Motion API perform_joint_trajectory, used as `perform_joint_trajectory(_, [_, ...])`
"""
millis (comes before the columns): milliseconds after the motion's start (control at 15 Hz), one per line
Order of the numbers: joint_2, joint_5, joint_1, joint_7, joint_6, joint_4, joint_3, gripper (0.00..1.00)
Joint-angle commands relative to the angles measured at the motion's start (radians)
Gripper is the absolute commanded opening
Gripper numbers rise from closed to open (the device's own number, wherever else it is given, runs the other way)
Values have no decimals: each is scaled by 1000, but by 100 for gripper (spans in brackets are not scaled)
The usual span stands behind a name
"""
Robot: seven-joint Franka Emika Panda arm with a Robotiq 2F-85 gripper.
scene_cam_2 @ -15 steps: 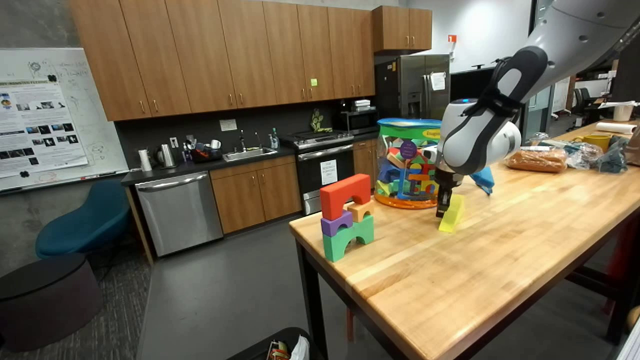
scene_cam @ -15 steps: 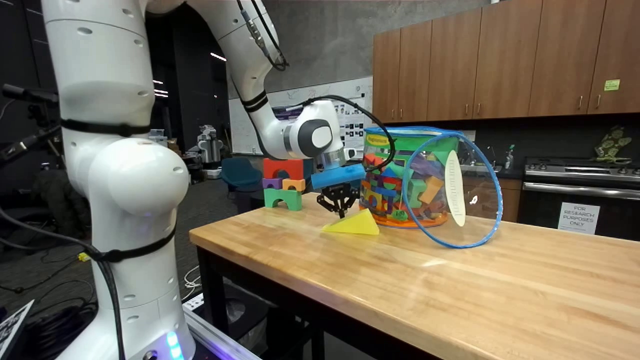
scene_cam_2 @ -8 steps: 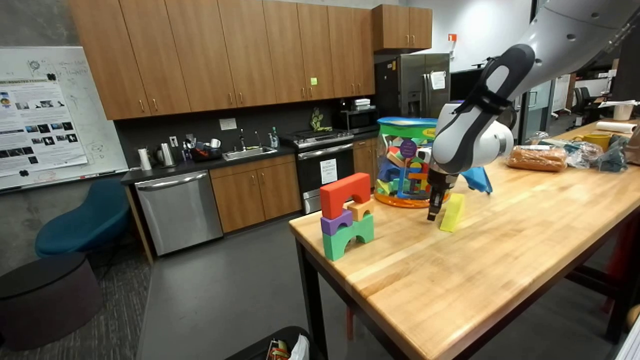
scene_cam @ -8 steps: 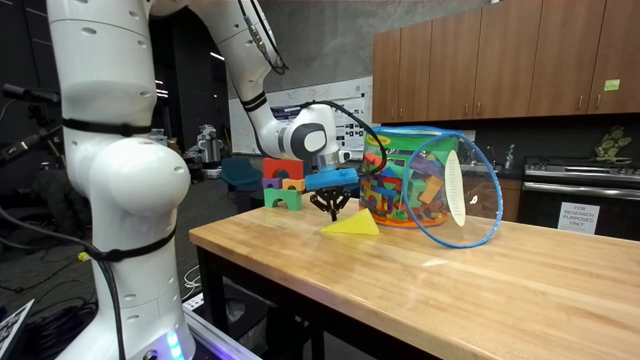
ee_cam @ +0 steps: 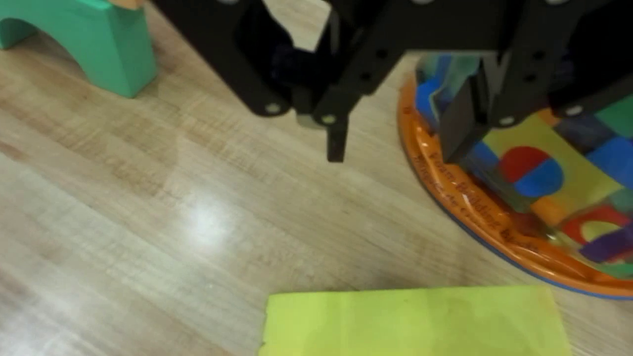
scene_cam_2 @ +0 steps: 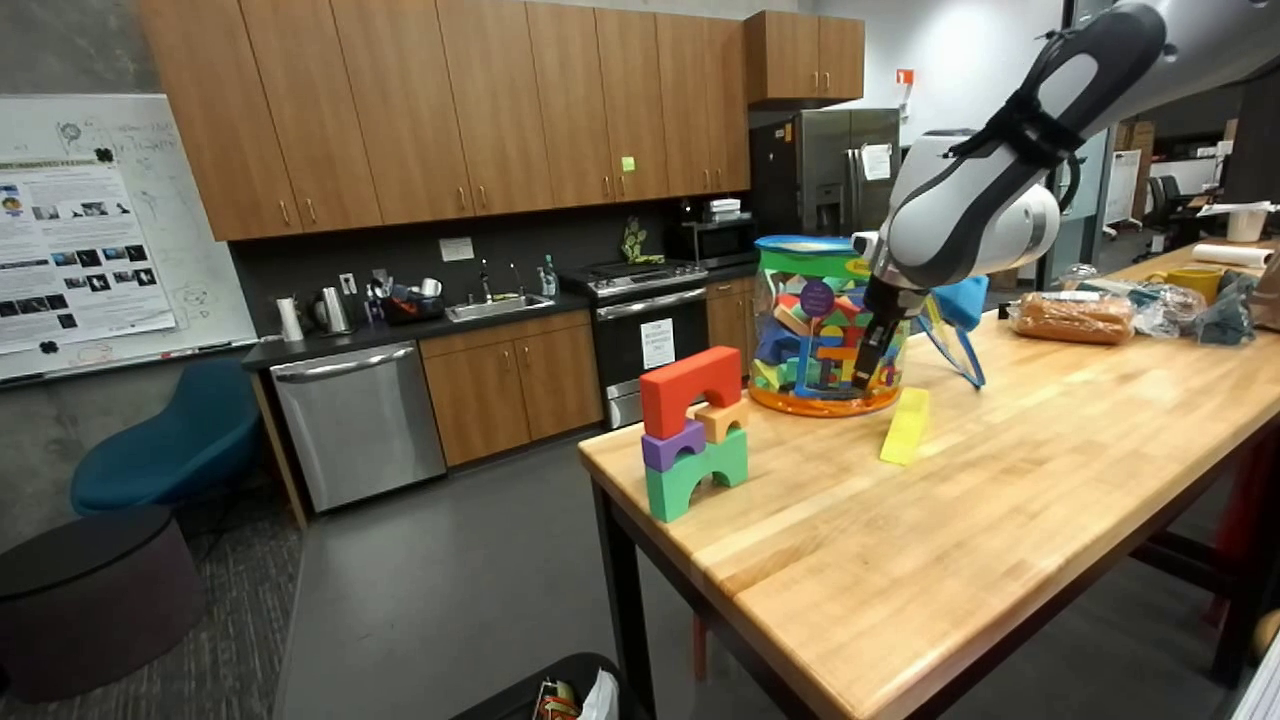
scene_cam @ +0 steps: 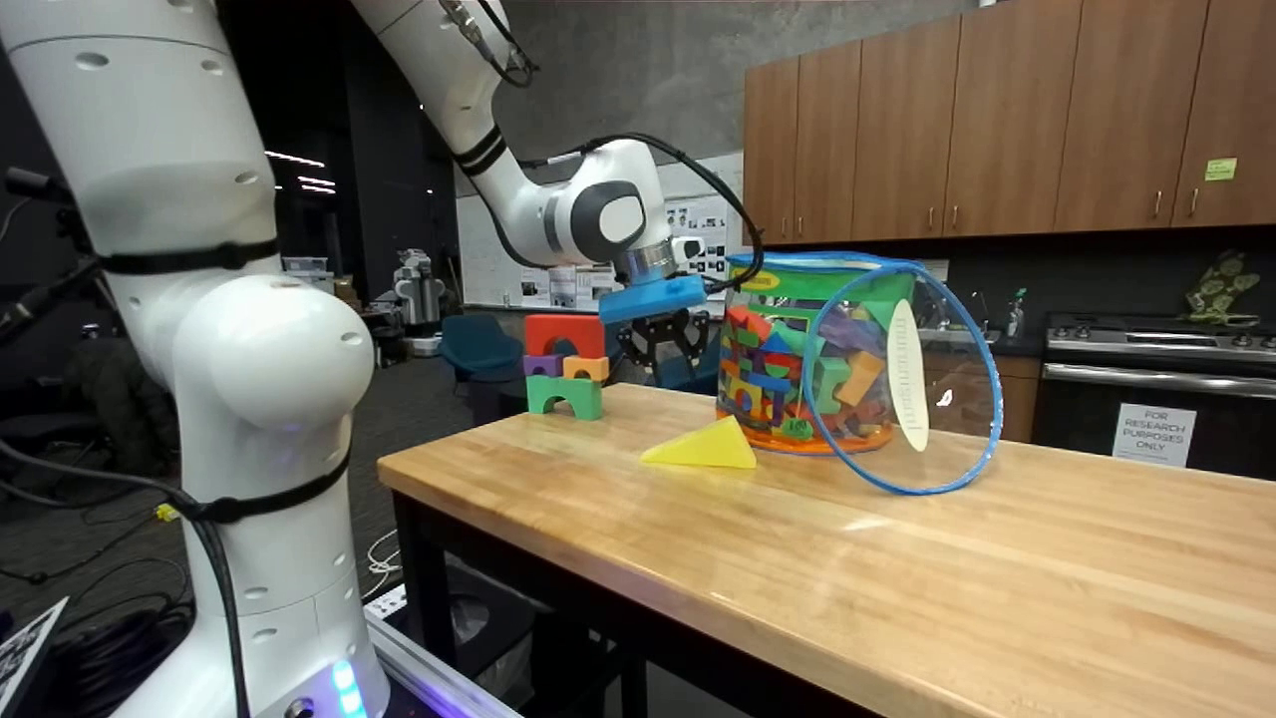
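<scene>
My end effector [ee_cam: 393,153] hovers parted and empty, seemingly for positioning; gripping the yellow wedge [scene_cam: 708,446] would require aligning, then lowering.

In an exterior view, the glossy white jointed robot arm [scene_cam: 269,344] stands at frame left and slopes down from the top edge to mid-frame. In the wrist view, the black two-fingered gripper [ee_cam: 397,148] spans the upper right, jaws parted.
</scene>
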Motion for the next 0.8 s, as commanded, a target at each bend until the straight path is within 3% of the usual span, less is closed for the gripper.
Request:
perform_joint_trajectory(0, [-80, -164, -75, 259, -48, -25, 8, 85])
perform_joint_trajectory(200, [-121, -247, -114, 448, -139, -32, 26, 100])
perform_joint_trajectory(533, [-166, -259, -117, 749, -304, -46, 79, 100])
perform_joint_trajectory(733, [-158, -240, -116, 929, -343, -44, 108, 100])
